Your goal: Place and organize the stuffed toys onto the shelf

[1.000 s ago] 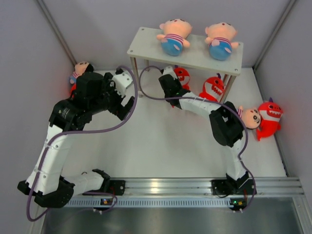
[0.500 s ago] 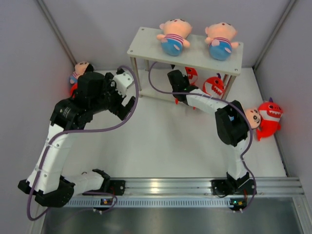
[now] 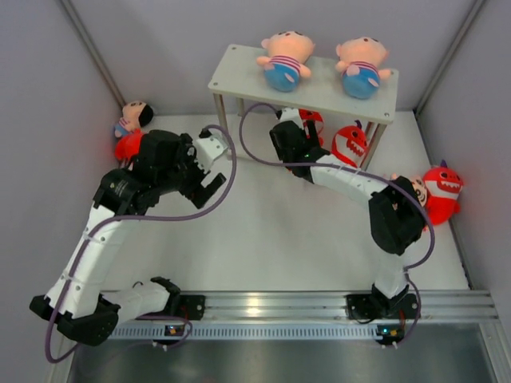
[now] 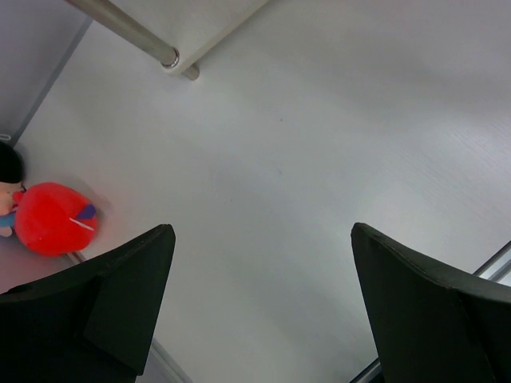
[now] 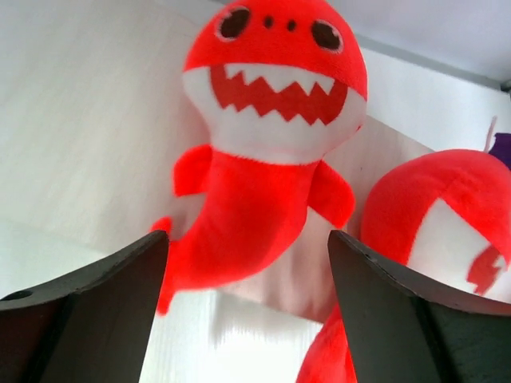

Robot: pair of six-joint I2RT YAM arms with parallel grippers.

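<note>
While right gripper [image 5: 243,315] gapes wide at the red shark [image 5: 267,183] on the lower board of the shelf [image 3: 319,92] | soft, light plush, likely squashes: pinch mid-belly | left gripper [image 4: 263,311] wide, empty.

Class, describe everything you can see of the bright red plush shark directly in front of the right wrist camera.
The red plush shark looks soft and fuzzy. It has a white mouth patch with jagged white teeth, two dark oval eyes, two small nostril dots and a stubby fin on each side. It faces the camera, head uppermost in that view, on the shelf's pale lower board. A second red shark sits close at its side. The right gripper is open, and neither finger visibly touches it.
</note>
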